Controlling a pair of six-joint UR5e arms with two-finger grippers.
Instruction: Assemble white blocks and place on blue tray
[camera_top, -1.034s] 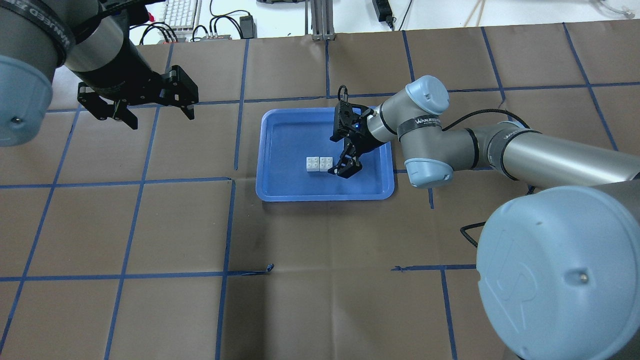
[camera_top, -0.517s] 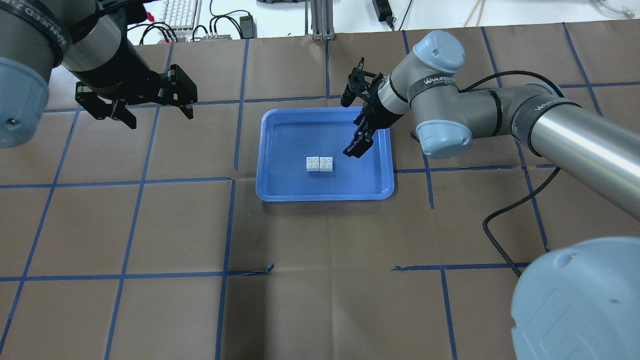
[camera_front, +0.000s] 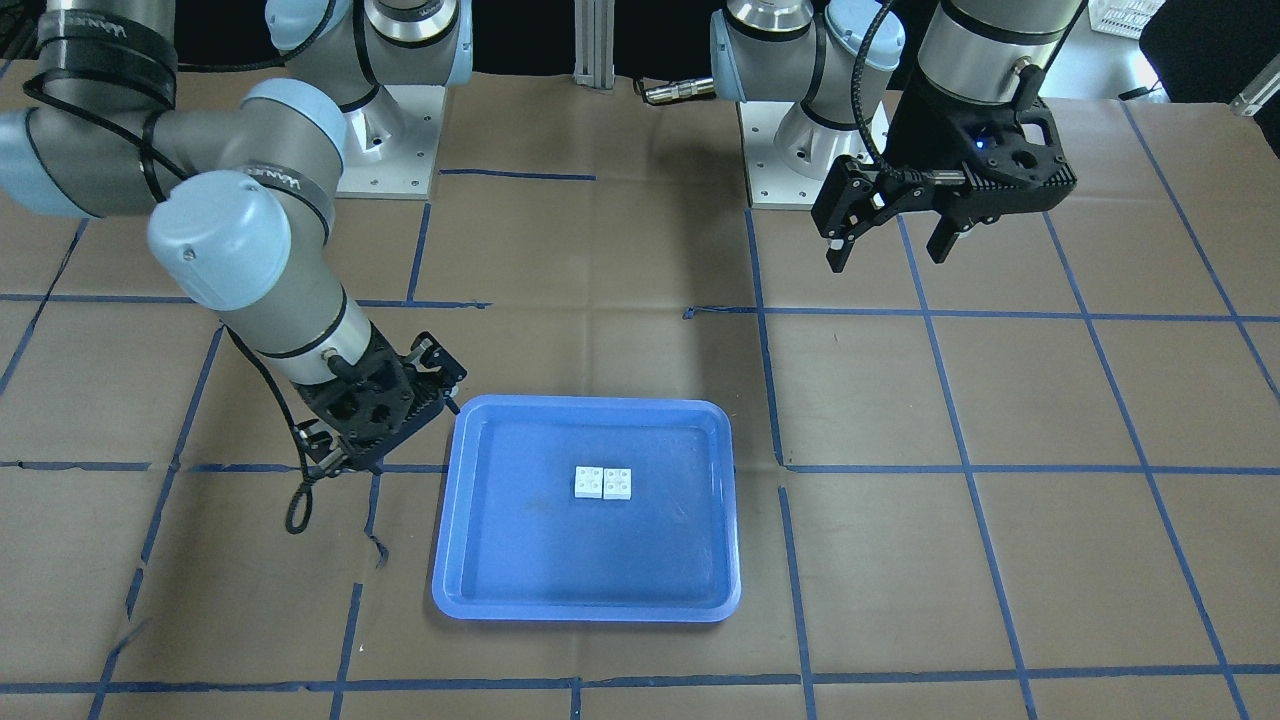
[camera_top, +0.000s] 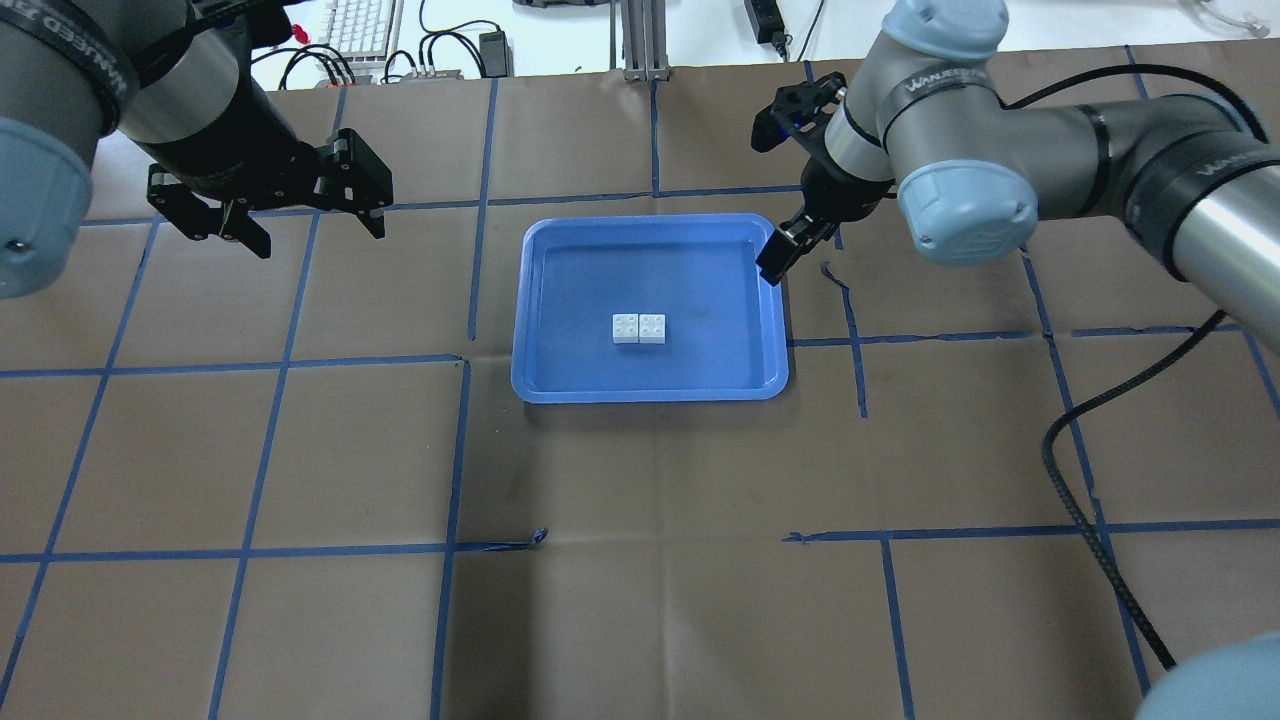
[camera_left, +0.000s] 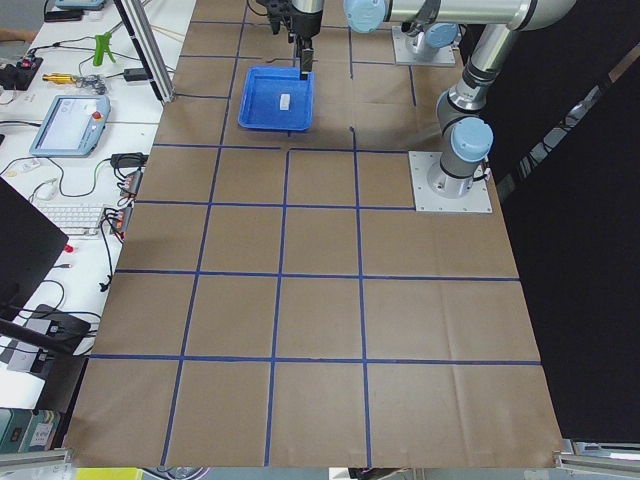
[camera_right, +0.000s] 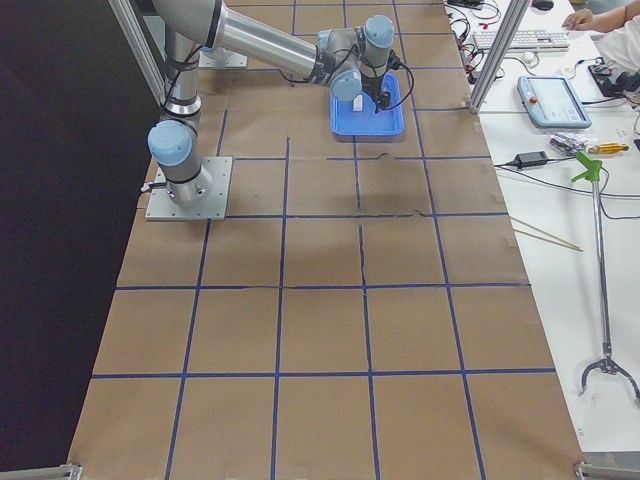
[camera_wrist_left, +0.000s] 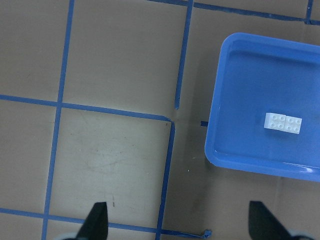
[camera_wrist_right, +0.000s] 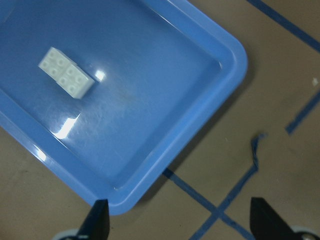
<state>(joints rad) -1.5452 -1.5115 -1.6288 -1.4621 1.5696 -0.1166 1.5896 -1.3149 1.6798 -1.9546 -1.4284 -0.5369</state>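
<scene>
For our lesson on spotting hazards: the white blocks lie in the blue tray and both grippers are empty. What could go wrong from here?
1. The open right gripper hangs by the blue tray at its rim; a low move might catch the rim and jolt the tray.
2. The white blocks sit side by side, not stacked; if merely touching, a jolt could part them.

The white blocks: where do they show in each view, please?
Exterior front-facing: white blocks in the middle of the blue tray.
Overhead exterior: the tray's middle again.
Exterior left: tiny speck, top, in the tray.
Exterior right: small white spot, top, in the tray.
Left wrist: right side.
Right wrist: upper left.
Shared landmark: the blue tray beneath them.
</scene>
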